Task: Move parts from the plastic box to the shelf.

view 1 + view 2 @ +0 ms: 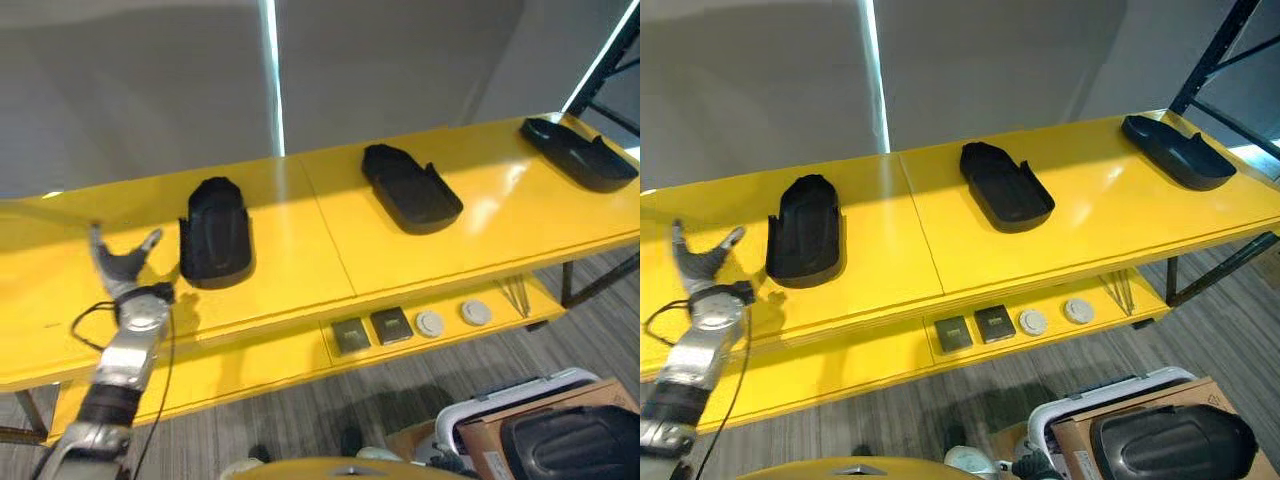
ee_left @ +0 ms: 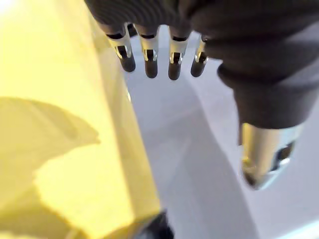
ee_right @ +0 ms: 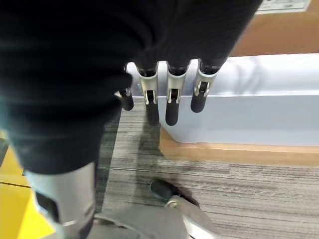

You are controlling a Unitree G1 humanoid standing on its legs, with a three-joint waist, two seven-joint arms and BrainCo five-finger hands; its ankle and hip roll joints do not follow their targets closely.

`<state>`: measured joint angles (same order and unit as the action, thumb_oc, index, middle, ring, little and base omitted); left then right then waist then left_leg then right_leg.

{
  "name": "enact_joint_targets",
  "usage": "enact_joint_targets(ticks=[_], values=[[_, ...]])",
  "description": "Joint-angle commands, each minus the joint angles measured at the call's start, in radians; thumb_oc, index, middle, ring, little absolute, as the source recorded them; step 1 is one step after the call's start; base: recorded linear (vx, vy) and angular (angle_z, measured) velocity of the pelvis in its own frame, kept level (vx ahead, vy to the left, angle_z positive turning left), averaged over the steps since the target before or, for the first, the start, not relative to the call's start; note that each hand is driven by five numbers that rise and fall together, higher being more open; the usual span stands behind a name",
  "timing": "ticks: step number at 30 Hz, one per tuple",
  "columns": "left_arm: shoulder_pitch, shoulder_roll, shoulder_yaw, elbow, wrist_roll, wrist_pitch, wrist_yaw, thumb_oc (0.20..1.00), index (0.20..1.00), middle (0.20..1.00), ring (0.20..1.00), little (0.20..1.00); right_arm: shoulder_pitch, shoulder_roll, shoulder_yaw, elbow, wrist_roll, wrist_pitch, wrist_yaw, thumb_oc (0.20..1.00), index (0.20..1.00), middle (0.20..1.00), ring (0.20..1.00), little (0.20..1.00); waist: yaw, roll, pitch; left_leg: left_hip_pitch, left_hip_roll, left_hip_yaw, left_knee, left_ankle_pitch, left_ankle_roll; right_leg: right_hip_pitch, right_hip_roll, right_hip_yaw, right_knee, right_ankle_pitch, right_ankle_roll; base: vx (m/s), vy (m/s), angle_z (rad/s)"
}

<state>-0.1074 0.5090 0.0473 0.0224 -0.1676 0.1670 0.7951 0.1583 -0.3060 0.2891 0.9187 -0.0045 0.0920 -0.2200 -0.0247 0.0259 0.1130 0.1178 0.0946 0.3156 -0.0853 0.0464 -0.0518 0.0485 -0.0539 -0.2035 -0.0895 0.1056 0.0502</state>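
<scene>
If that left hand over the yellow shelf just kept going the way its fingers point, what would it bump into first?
Probably nothing on the shelf. The left hand, fingers open, points up and away over bare yellow shelf towards the grey wall. The nearest black part lies off to its side. Depth is hard to judge.

Head stereo pair looks down from above onto the yellow shelf [image 1: 400,250] from its front; both eyes share the three black parts [image 1: 805,230] and the lower board, right eye offset slightly. Left wrist cam sits very close behind the left hand [image 2: 159,55], facing along its fingers past the shelf edge. Right wrist cam looks along the right hand [image 3: 169,94] down at carpet and the plastic box [image 3: 249,109].
</scene>
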Motion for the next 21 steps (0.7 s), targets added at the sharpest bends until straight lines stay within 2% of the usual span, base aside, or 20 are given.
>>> enact_joint_targets(ticks=[1, 3, 4, 5, 8, 10, 11, 14, 15, 16, 17, 18, 21], values=[[-0.046, 0.114, 0.065, -0.047, 0.133, -0.102, 0.028, 1.000, 1.000, 1.000, 1.000, 1.000, -0.009, -0.006, -0.011, 0.049, 0.003, 0.001, -0.007, 1.000, 1.000, 1.000, 1.000, 1.000, 0.028, -0.011, -0.024, -0.022, 0.050, -0.040, -0.001, -0.044, -0.022, 0.035, -0.077, -0.021, 0.002, -0.094, 0.089, 0.00, 0.016, 0.27], [-0.016, 0.128, 0.106, -0.106, 0.127, -0.153, -0.016, 1.000, 1.000, 1.000, 1.000, 1.000, -0.006, -0.004, -0.017, 0.049, 0.008, 0.000, -0.011, 1.000, 1.000, 1.000, 1.000, 1.000, 0.041, -0.013, -0.026, -0.023, 0.050, -0.050, -0.001, -0.045, -0.025, 0.039, -0.079, -0.030, 0.002, -0.094, 0.090, 0.00, 0.020, 0.21], [0.012, 0.130, 0.125, -0.153, 0.081, -0.225, -0.122, 1.000, 1.000, 1.000, 1.000, 1.000, 0.000, -0.002, -0.026, 0.044, 0.007, 0.001, -0.012, 1.000, 1.000, 1.000, 1.000, 1.000, 0.050, -0.014, -0.027, -0.021, 0.050, -0.056, 0.000, -0.049, -0.026, 0.044, -0.080, -0.037, 0.002, -0.096, 0.092, 0.00, 0.026, 0.13], [0.016, 0.130, 0.127, -0.159, 0.068, -0.249, -0.156, 1.000, 1.000, 1.000, 1.000, 1.000, 0.001, -0.002, -0.028, 0.043, 0.004, 0.001, -0.012, 1.000, 1.000, 1.000, 1.000, 1.000, 0.051, -0.015, -0.028, -0.023, 0.049, -0.056, -0.002, -0.046, -0.026, 0.042, -0.080, -0.037, 0.002, -0.094, 0.091, 0.00, 0.025, 0.15], [0.039, 0.123, 0.091, -0.257, -0.037, -0.317, -0.395, 1.000, 1.000, 1.000, 1.000, 1.000, 0.008, -0.003, -0.040, 0.034, -0.011, 0.004, -0.013, 1.000, 1.000, 1.000, 1.000, 1.000, 0.057, -0.014, -0.027, -0.021, 0.048, -0.057, -0.002, -0.052, -0.027, 0.045, -0.082, -0.043, 0.002, -0.094, 0.095, -0.01, 0.019, 0.11], [0.048, 0.110, 0.054, -0.305, -0.119, -0.324, -0.509, 1.000, 1.000, 1.000, 1.000, 1.000, 0.006, -0.005, -0.046, 0.031, -0.014, 0.008, -0.011, 1.000, 1.000, 1.000, 1.000, 1.000, 0.059, -0.013, -0.026, -0.022, 0.047, -0.056, -0.002, -0.053, -0.027, 0.043, -0.082, -0.044, 0.002, -0.091, 0.096, 0.00, 0.000, 0.00], [0.057, 0.089, 0.010, -0.337, -0.217, -0.316, -0.634, 1.000, 1.000, 1.000, 1.000, 1.000, 0.002, -0.007, -0.051, 0.032, -0.020, 0.010, -0.009, 1.000, 1.000, 1.000, 1.000, 1.000, 0.062, -0.012, -0.027, -0.027, 0.046, -0.055, -0.002, -0.051, -0.027, 0.037, -0.082, -0.044, 0.002, -0.087, 0.096, 0.00, 0.000, 0.00], [0.064, 0.055, -0.086, -0.343, -0.311, -0.270, -0.740, 1.000, 1.000, 1.000, 1.000, 1.000, -0.006, -0.008, -0.047, 0.036, -0.022, 0.008, -0.014, 1.000, 1.000, 1.000, 1.000, 1.000, 0.061, -0.007, -0.023, -0.027, 0.045, -0.052, -0.002, -0.050, -0.025, 0.035, -0.081, -0.041, 0.002, -0.081, 0.098, -0.02, 0.023, -0.03], [0.066, 0.044, -0.112, -0.334, -0.326, -0.268, -0.764, 0.865, 0.865, 0.865, 0.865, 0.865, -0.009, -0.010, -0.043, 0.040, -0.018, 0.005, -0.015, 1.000, 1.000, 1.000, 1.000, 1.000, 0.061, -0.006, -0.023, -0.028, 0.045, -0.050, -0.002, -0.050, -0.024, 0.032, -0.081, -0.040, 0.002, -0.080, 0.099, 0.00, 0.000, 0.00], [0.069, 0.034, -0.148, -0.317, -0.347, -0.271, -0.802, 0.558, 0.558, 0.558, 0.558, 0.558, -0.014, -0.012, -0.038, 0.054, -0.014, -0.003, -0.016, 1.000, 1.000, 1.000, 1.000, 1.000, 0.058, -0.005, -0.021, -0.025, 0.045, -0.048, -0.002, -0.051, -0.023, 0.034, -0.081, -0.040, 0.002, -0.080, 0.100, 0.00, 0.014, -0.04], [0.068, 0.032, -0.153, -0.313, -0.351, -0.271, -0.805, 0.467, 0.467, 0.467, 0.467, 0.467, -0.016, -0.012, -0.038, 0.056, -0.013, -0.005, -0.016, 1.000, 1.000, 1.000, 1.000, 1.000, 0.059, -0.005, -0.022, -0.028, 0.045, -0.047, -0.002, -0.049, -0.023, 0.030, -0.081, -0.039, 0.002, -0.078, 0.100, 0.00, 0.022, -0.04], [0.082, 0.013, -0.198, -0.285, -0.513, -0.235, -0.861, 0.200, 0.200, 0.200, 0.200, 0.200, -0.023, -0.019, -0.033, 0.076, -0.003, -0.016, -0.015, 1.000, 1.000, 1.000, 1.000, 1.000, 0.058, -0.003, -0.021, -0.030, 0.045, -0.044, -0.002, -0.047, -0.021, 0.027, -0.081, -0.036, 0.002, -0.076, 0.101, 0.00, 0.020, -0.07], [0.104, 0.006, -0.224, -0.250, -0.560, -0.263, -0.906, 0.200, 0.200, 0.200, 0.200, 0.200, -0.026, -0.025, -0.029, 0.092, 0.010, -0.027, -0.015, 1.000, 1.000, 1.000, 1.000, 1.000, 0.056, -0.002, -0.019, -0.030, 0.045, -0.041, -0.002, -0.044, -0.018, 0.024, -0.082, -0.032, 0.002, -0.072, 0.100, 0.01, 0.017, -0.06]])
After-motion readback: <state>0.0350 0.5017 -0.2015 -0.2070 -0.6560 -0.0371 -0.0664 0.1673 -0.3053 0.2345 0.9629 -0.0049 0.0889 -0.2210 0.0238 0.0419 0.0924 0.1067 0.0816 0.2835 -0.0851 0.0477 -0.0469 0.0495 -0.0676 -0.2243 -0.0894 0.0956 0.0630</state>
